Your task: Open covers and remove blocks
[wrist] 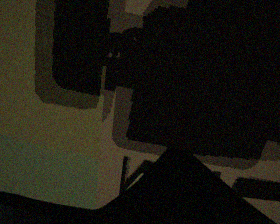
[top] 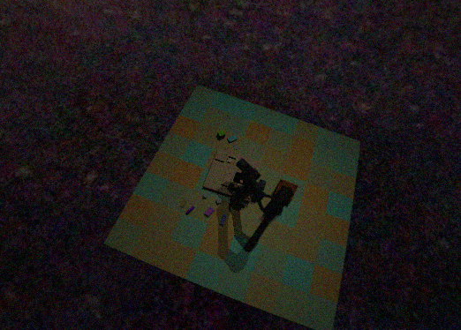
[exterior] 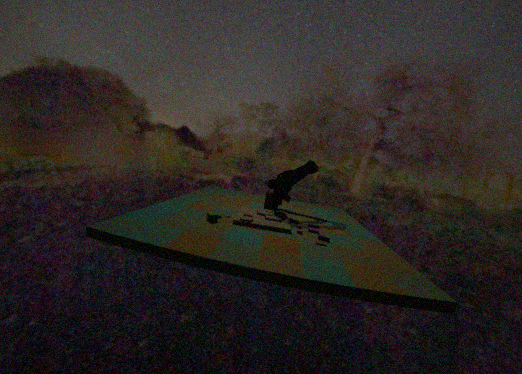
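The pale puzzle board (top: 214, 178) (wrist: 107, 175) lies flat, partly hidden by the dark arm. Narrow dark slots show on its far part in the top view. The image is too dark to tell each cover's position or whether a block is in a well. My gripper (wrist: 175, 157) is shut with nothing seen between its fingers, low over the near right part of the board; its height is unclear. Off the board's far end lie a green block (top: 221, 134) (exterior: 213, 217) and a light blue block (top: 232, 138). Off the near end lie a purple block (top: 190, 210), a pink-violet block (top: 208, 212) and a blue-violet block (top: 223, 220).
A small grey piece (top: 218, 201), another small piece (top: 204, 197) and a tan piece (top: 183, 204) lie near the board's near edge. The arm stands on an orange-brown patch (top: 288, 183) right of the board. Its shadow darkens the near side of the checkered table (top: 265, 288) (exterior: 280, 251).
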`<control>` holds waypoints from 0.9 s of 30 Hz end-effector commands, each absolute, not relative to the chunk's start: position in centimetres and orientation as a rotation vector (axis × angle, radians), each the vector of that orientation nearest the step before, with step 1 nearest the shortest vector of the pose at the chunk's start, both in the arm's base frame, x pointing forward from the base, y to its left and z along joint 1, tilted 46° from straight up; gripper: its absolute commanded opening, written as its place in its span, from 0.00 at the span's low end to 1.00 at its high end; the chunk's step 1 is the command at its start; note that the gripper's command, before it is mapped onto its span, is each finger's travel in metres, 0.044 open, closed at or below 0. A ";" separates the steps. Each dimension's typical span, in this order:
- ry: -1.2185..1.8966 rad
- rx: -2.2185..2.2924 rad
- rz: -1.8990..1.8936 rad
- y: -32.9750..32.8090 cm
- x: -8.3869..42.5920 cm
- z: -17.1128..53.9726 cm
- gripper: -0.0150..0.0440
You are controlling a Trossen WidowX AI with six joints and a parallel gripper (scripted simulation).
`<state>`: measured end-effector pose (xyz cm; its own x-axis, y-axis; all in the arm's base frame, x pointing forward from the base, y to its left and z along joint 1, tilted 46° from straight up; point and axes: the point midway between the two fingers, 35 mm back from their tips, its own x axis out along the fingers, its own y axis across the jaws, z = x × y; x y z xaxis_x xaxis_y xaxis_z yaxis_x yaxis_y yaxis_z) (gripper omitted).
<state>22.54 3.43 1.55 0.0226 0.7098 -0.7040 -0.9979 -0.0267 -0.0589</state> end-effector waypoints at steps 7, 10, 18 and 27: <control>0.546 -0.666 1.483 2.7 22.7 2.7 0.25; 0.546 -0.666 1.482 2.5 22.7 3.0 0.25; 0.546 -0.666 1.483 1.8 22.7 3.7 0.25; 0.546 -0.665 1.483 1.1 22.6 4.6 0.25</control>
<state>22.56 1.41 4.32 0.0282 0.7184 -0.6951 -0.9977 -0.0231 -0.0643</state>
